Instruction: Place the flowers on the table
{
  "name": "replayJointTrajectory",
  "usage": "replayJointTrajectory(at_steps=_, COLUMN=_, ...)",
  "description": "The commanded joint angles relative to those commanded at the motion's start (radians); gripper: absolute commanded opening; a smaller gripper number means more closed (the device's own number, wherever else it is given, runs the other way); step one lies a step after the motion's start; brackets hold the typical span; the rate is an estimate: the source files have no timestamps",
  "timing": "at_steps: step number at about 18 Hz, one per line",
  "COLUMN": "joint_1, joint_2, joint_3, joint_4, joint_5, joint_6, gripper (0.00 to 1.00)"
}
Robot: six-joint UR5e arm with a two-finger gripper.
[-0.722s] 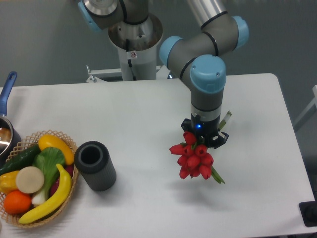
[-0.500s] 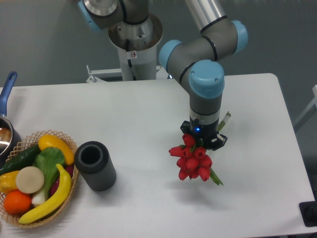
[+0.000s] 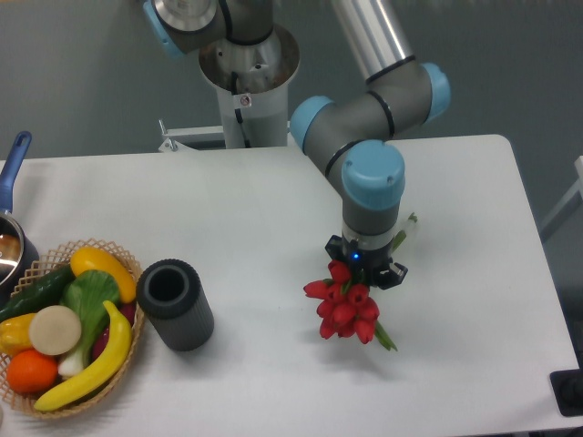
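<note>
The pincer (image 3: 366, 270) grips the flowers (image 3: 344, 307) by their stems, the red blooms hanging low over the table (image 3: 264, 209), well right of the dark cylinder (image 3: 175, 304). If it lets go while the bunch is still clear of the surface, the blooms may drop and roll. Pressing down too far could crush them.

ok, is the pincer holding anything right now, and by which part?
The pincer appears shut on the flowers, gripping the stems just behind the red blooms; the exact contact is hidden under the wrist.
</note>
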Motion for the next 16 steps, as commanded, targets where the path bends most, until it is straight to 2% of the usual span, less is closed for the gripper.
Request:
replayJointTrajectory(at_steps=3, joint_1=-0.005, joint_2=-0.009, joint_3=0.000, joint_4=0.000, joint_5=-0.005, joint_6=-0.006, gripper=0.28)
replayJointTrajectory(at_steps=5, joint_1=-0.008, joint_2=-0.011, joint_3=0.002, joint_4=0.000, joint_5=-0.008, joint_6=-0.003, gripper=0.37)
replayJointTrajectory(at_steps=6, joint_1=-0.008, joint_2=-0.011, joint_3=0.003, joint_4=0.002, joint_5=-0.009, joint_6=-0.003, gripper=0.54)
replayJointTrajectory(at_steps=7, joint_1=-0.009, joint_2=-0.017, joint_3=0.003, joint_4=0.011, joint_5=-0.009, joint_6=-0.008, gripper=1.00)
replayJointTrajectory(at_steps=11, joint_1=-0.021, joint_2=-0.029, joint_3=-0.003, joint_4=0.089, joint_5=-0.002, joint_6=-0.047, gripper=1.00)
replayJointTrajectory(at_steps=16, joint_1=-0.020, joint_2=-0.015, joint_3=-0.002, joint_4=0.095, joint_5=-0.002, joint_6=-0.045, gripper=1.00)
